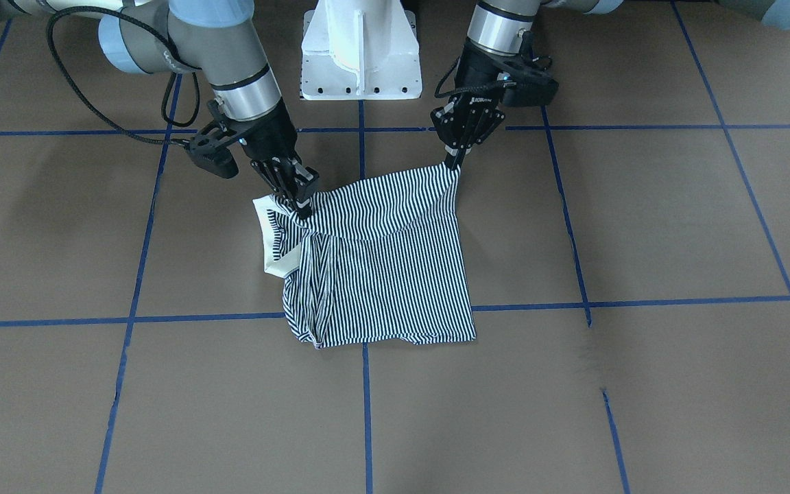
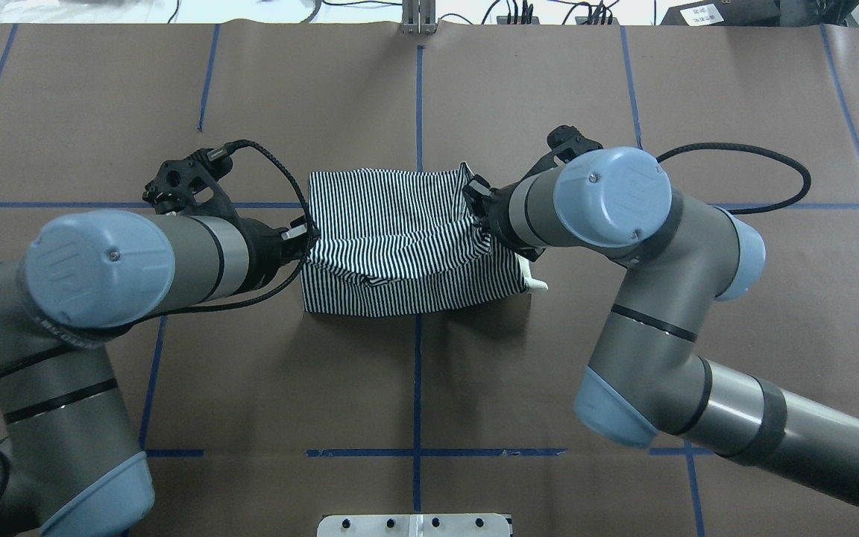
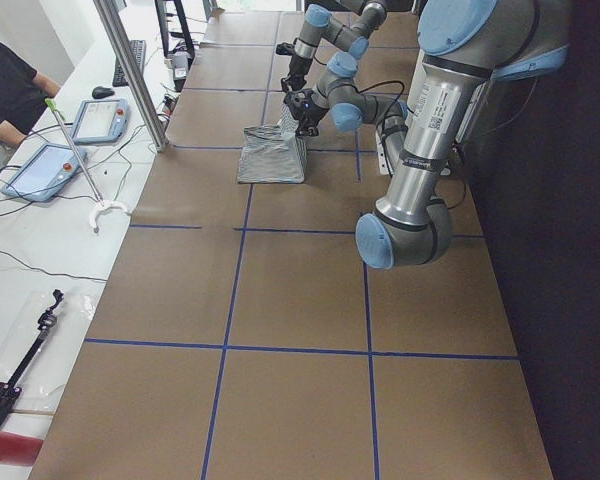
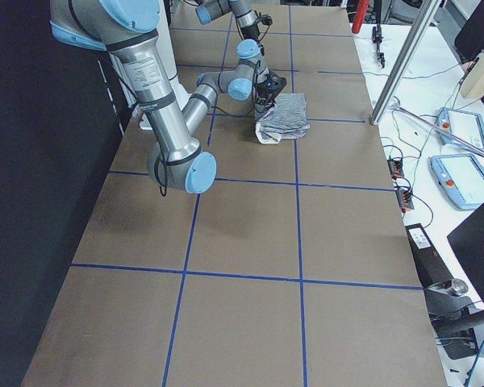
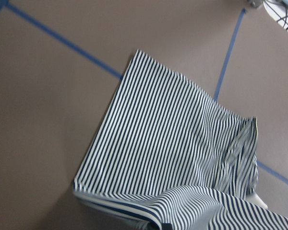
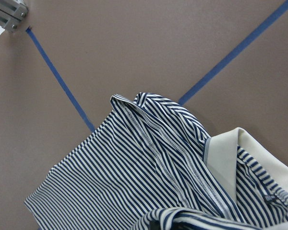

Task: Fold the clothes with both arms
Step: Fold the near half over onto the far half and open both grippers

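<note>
Exterior front-facing: the navy-and-white striped polo shirt (image 1: 381, 267) lies half-folded on the brown tabletop (image 1: 642, 226) before the white pedestal (image 1: 361, 55); left pincer (image 1: 452, 163) and right pincer (image 1: 301, 204) each clamp its pedestal-side edge. Best carry both corners level.

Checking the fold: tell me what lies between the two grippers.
The polo shirt stretches from left gripper to right gripper, its edge raised; clearest in the front-facing view.

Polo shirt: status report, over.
Left gripper shut on polo shirt corner. Right gripper shut beside collar. Robot-side edge lifted, rest flat. No obstruction seen.
</note>
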Tool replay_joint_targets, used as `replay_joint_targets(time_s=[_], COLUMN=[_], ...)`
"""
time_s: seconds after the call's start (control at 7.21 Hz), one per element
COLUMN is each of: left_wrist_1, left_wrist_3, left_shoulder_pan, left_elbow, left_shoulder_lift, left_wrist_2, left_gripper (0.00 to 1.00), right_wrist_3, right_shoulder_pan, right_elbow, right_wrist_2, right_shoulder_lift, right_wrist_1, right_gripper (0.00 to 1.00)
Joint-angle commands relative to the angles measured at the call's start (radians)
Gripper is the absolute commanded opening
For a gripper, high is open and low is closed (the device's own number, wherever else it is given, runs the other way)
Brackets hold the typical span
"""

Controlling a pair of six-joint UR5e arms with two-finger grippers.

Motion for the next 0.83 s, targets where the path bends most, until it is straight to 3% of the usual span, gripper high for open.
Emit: replay_joint_targets(time_s=[0.0,0.14,0.28,0.42,0.56,0.69], left_wrist_1=[-0.105,-0.2,-0.29,-0.419,-0.475,-0.495], left_wrist_3=[0.06,0.1,0.131,0.251,0.306,0.321], left_shoulder_pan=[-0.069,-0.106,-0.132,-0.181,-0.215,-0.224], left_elbow=[0.186,0.333,0.497,0.704,0.742,0.739], left_shoulder_lift=[-0.057,-0.107,-0.175,-0.244,-0.244,-0.212], left_wrist_2=[0.0,0.001,0.001,0.004,0.004,0.004], left_gripper=[0.0,0.0,0.12,0.39,0.46,0.49], right_wrist_3=[-0.004,-0.028,-0.068,-0.141,-0.195,-0.234], right_shoulder_pan=[0.061,0.078,0.094,0.121,0.164,0.24], right_elbow=[-0.184,-0.309,-0.472,-0.69,-0.741,-0.742], right_wrist_2=[0.05,0.062,0.065,0.085,0.097,0.219], right_shoulder_lift=[0.118,0.177,0.241,0.312,0.337,0.338], right_wrist_1=[0.005,0.022,0.127,0.28,0.301,0.301], right_gripper=[0.0,0.07,0.3,0.74,1.0,1.0])
